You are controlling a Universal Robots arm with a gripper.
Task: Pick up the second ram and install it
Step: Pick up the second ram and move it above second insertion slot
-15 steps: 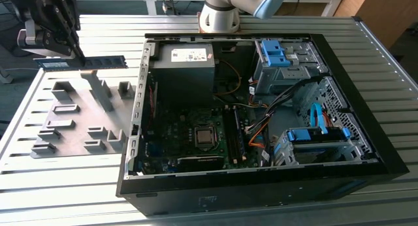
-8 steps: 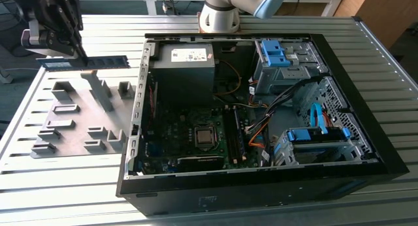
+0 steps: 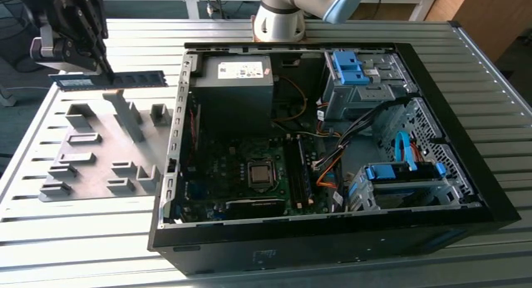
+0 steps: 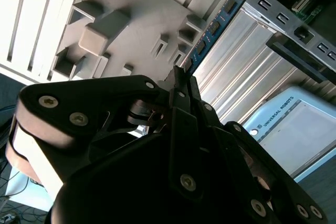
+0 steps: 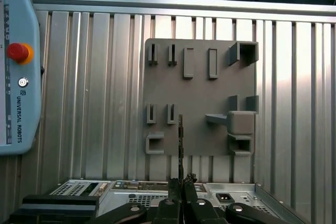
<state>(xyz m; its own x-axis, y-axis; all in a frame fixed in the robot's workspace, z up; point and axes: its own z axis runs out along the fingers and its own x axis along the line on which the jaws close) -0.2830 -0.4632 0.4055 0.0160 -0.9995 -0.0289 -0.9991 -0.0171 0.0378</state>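
- Holding the second ram (image 3: 133, 80) pinched between my fingers (image 3: 106, 72), which are closed flat on its faces near mid-length.
- The stick hangs level in the air just below my fingers, above the grey holder tray (image 3: 93, 166) on the worktop (image 3: 83, 229); the open computer case (image 3: 332, 229) lies close by to one side.
- I judge it light, stiff, thin and fragile: grip near the top edge, sparing the contacts.

Exterior view: raised, off the arm, angled down at middle range over the open computer case (image 3: 332, 176), grey holder tray (image 3: 99, 157) and slatted table (image 3: 75, 250).
First wrist view: straight down past the gripper (image 5: 181, 181), with the second ram (image 5: 180, 145) seen edge-on.
Second wrist view: close behind the gripper's linkage, looking obliquely.
Shared: the tray in all three views, the teach pendant (image 5: 18, 72) in both wrist views.
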